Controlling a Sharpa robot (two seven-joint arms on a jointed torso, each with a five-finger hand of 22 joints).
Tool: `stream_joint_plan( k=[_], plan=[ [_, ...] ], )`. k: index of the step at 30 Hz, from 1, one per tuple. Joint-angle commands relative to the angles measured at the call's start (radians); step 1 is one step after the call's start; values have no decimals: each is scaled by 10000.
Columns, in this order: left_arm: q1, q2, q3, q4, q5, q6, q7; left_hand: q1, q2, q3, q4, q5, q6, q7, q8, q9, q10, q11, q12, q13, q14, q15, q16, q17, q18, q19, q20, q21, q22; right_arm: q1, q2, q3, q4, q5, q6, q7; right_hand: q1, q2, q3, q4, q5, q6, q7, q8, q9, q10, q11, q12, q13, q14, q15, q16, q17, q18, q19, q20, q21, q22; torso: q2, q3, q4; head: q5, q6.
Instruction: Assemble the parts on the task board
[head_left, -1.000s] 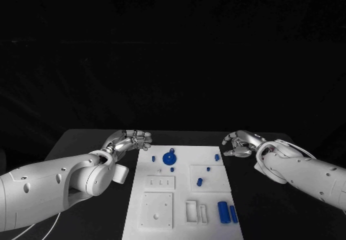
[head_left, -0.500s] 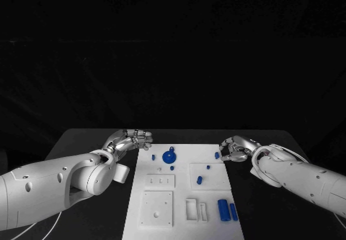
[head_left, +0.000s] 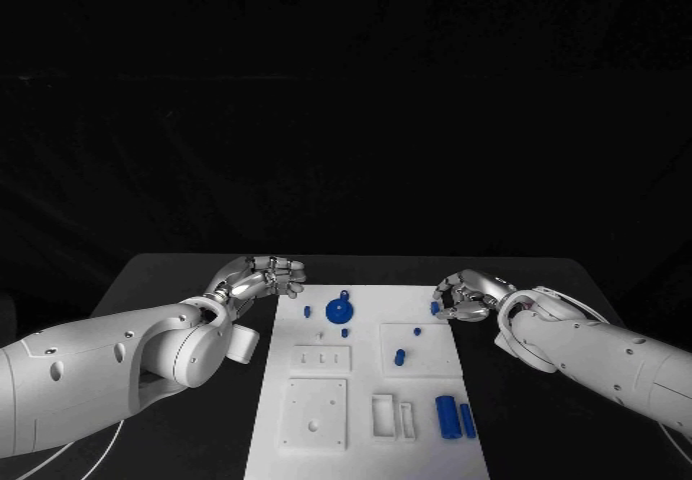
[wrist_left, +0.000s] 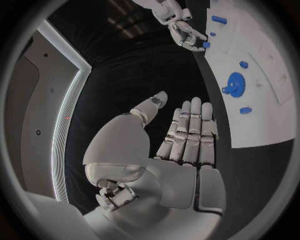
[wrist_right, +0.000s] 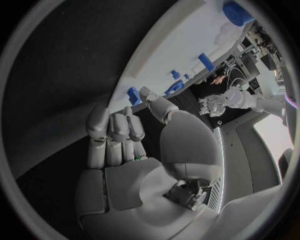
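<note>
A black desk (head_left: 188, 275) is set before a dark background, and the white board (head_left: 361, 400) is laid along its middle, running from the near edge toward the far side.

On the board, a round blue disc (head_left: 339, 310) with a small knob is seen near the far end, with a small blue peg (head_left: 306, 313) just beside it on the left. A small blue part (head_left: 434, 309) stands at the board's far right edge. Two more small blue pegs (head_left: 400, 356) lie on a raised square toward the middle right. Two blue cylinders (head_left: 446, 413) lie side by side near the board's near right corner, beside a white rectangular frame (head_left: 384, 419). Raised white plates with slots and holes are seen on the board's left half.

The right hand (head_left: 469, 295) is placed at the far right edge of the board, its fingers (wrist_right: 112, 131) curled in close to the small blue part there. Whether that part is touched or pinched cannot be told; in the left wrist view the fingertips are seen just at it.

The left hand (head_left: 260, 278) is held over the desk just beside the board's far left corner, apart from the parts. Its fingers (wrist_left: 187, 132) are extended side by side with the thumb apart, and nothing is held.
</note>
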Motion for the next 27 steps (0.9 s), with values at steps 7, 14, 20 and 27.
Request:
stream_joint_plan(
  k=[7,14,20,27],
  plan=[
    [6,3,9,33,-7,150,113,-96,-19,20,-52,-70,-25,54,-10,10,35,66,-70,0,36,48,-50,21,149,-58,26,49,10,-3,46,-2,-12,48,158,-16,60,218,104,29,-148,143,-3,32,-32,52,13,40,686,-27,22,-56,31,854,-44,-19,-16,165,-18,-5,-12,12,-45],
    [6,3,9,32,-8,150,109,-97,-19,22,-54,-71,-26,54,-10,10,35,66,-71,0,36,48,-53,24,149,-58,27,49,11,-3,74,-3,-31,48,229,-28,179,326,369,77,-178,221,-21,33,-54,44,-5,36,681,-30,5,-70,57,854,-57,-20,-17,163,-20,5,-18,20,-38],
    [6,12,10,32,-9,151,107,-97,-18,25,-56,-71,-27,54,-10,11,35,67,-72,0,36,48,-55,26,149,-59,27,48,12,-4,135,-21,-49,15,305,-53,271,388,532,42,-184,268,-34,40,-62,52,-18,53,691,-32,-7,-74,77,854,-67,-24,-5,169,-18,7,-20,23,-49],
    [6,18,10,24,-11,150,104,-96,-17,28,-58,-71,-27,55,-10,11,35,67,-74,0,37,48,-57,29,149,-60,26,48,13,-11,181,-35,-70,-9,317,-78,276,353,569,13,-179,264,-34,28,-72,50,-17,56,692,-32,-8,-76,86,854,-71,-20,4,174,-18,0,-7,0,-46]
  ],
)
